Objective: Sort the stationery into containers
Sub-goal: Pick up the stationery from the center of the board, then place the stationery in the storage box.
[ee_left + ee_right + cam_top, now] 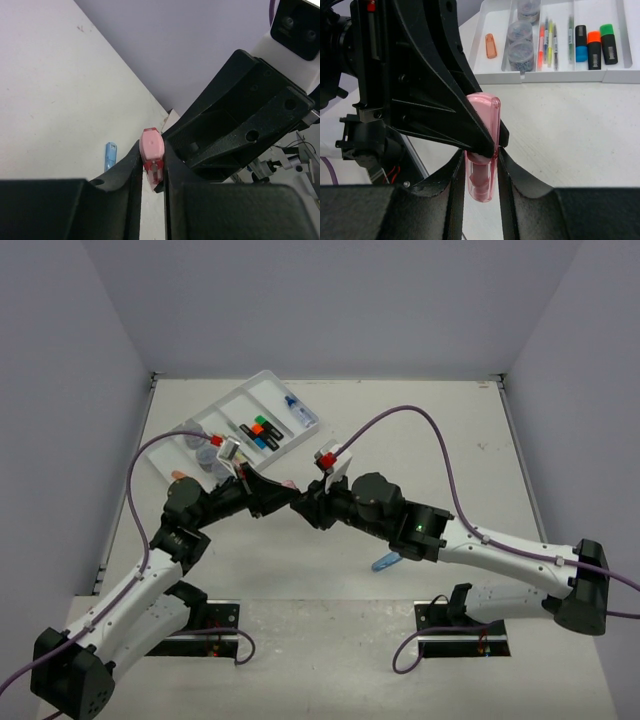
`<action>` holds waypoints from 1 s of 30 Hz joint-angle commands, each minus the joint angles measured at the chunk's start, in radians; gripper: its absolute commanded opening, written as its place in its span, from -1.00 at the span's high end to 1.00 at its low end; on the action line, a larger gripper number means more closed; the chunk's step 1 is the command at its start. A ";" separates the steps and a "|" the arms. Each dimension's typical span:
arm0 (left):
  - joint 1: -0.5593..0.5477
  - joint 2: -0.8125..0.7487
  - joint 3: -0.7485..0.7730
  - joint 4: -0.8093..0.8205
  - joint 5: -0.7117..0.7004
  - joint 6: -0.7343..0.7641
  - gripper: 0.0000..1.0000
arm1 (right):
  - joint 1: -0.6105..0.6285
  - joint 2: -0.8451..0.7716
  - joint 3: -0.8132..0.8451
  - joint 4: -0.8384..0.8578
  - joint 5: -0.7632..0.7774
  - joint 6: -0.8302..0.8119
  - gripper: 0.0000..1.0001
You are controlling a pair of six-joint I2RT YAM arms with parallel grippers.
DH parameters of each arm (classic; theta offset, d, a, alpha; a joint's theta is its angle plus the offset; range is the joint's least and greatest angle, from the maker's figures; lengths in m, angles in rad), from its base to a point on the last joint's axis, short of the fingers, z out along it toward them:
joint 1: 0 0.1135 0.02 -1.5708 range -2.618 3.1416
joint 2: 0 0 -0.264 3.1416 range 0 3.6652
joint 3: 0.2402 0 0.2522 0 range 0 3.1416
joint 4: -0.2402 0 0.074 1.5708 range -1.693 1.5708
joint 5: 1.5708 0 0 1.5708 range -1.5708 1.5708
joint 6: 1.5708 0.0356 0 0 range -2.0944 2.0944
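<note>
**Both grippers pinching one pink piece**

The table (420, 440) is carrying the white tray (268, 373) at far left, with jars (521, 50), pens (547, 40), highlighters (594, 47) and an orange piece (491, 46) lying in it. The left gripper (152, 150) and right gripper (480, 152) are meeting mid-table, just near of the tray. Each is pinching narrow on the same pink piece (481, 182). A blue piece (386, 560) is lying on the table beside the right arm.

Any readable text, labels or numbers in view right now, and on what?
None legible.
highlighters in the white tray: greyish label patches, too small and blurred to read.
pink piece: no print visible.
</note>
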 commanded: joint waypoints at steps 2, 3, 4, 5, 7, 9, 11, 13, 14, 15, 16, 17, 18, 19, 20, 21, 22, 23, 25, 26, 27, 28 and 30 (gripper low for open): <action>-0.018 -0.011 0.122 -0.185 -0.220 0.103 1.00 | 0.009 -0.016 -0.026 0.097 0.004 0.026 0.28; -0.017 -0.007 0.150 -0.273 -0.292 0.117 1.00 | 0.009 -0.026 -0.042 0.098 0.022 0.041 -0.10; -0.016 0.005 0.188 -0.380 -0.396 0.131 1.00 | 0.008 -0.042 -0.064 0.095 0.059 0.065 -0.55; -0.015 0.053 0.233 -0.509 -0.622 0.152 1.00 | 0.009 -0.057 -0.079 0.060 0.099 0.093 -0.76; -0.001 0.133 0.399 -0.773 -0.952 0.163 1.00 | 0.007 -0.108 -0.132 -0.040 0.240 0.190 -0.98; 0.066 0.243 0.495 -0.948 -1.100 0.171 1.00 | -0.007 -0.185 -0.176 -0.150 0.352 0.260 -0.98; 0.220 0.361 0.552 -0.994 -1.147 0.204 1.00 | -0.026 -0.251 -0.231 -0.195 0.371 0.305 -0.98; 0.339 0.452 0.580 -0.989 -1.151 0.221 1.00 | -0.043 -0.338 -0.287 -0.203 0.371 0.303 -0.98; 0.387 0.497 0.591 -0.983 -1.154 0.219 1.00 | -0.048 -0.380 -0.311 -0.205 0.372 0.300 -0.98; 0.427 0.543 0.601 -0.980 -1.147 0.217 1.00 | -0.058 -0.414 -0.328 -0.207 0.371 0.296 -0.98; 0.476 0.608 0.635 -0.982 -1.140 0.213 1.00 | -0.074 -0.459 -0.348 -0.210 0.367 0.285 -0.98; 0.512 0.663 0.667 -0.979 -1.133 0.212 1.00 | -0.086 -0.486 -0.358 -0.214 0.362 0.279 -0.98; 0.536 0.706 0.698 -0.973 -1.126 0.213 1.00 | -0.096 -0.502 -0.364 -0.219 0.357 0.274 -0.97; 0.548 0.732 0.732 -0.972 -1.123 0.211 1.00 | -0.103 -0.524 -0.372 -0.223 0.351 0.262 -0.97; 0.571 0.761 0.752 -0.972 -1.116 0.208 1.00 | -0.108 -0.536 -0.377 -0.224 0.342 0.255 -0.97; 0.581 0.798 0.768 -0.962 -1.102 0.210 1.00 | -0.110 -0.542 -0.379 -0.230 0.331 0.246 -0.98; 0.589 0.836 0.783 -0.951 -1.088 0.212 1.00 | -0.112 -0.548 -0.382 -0.235 0.320 0.237 -0.98; 0.597 0.869 0.794 -0.938 -1.071 0.216 1.00 | -0.114 -0.553 -0.384 -0.241 0.311 0.229 -0.98; 0.616 0.917 0.792 -0.900 -1.008 0.232 1.00 | -0.117 -0.554 -0.393 -0.250 0.305 0.219 -0.97; 0.619 0.931 0.791 -0.892 -0.998 0.227 1.00 | -0.117 -0.554 -0.394 -0.249 0.300 0.217 -0.97; 0.623 0.945 0.789 -0.889 -0.997 0.221 0.99 | -0.117 -0.554 -0.397 -0.249 0.299 0.216 -0.97; 0.624 0.966 0.791 -0.890 -0.998 0.218 0.87 | -0.118 -0.550 -0.393 -0.250 0.290 0.211 -0.98; 0.626 1.008 0.796 -0.890 -1.001 0.211 0.62 | -0.120 -0.543 -0.386 -0.251 0.272 0.202 -0.98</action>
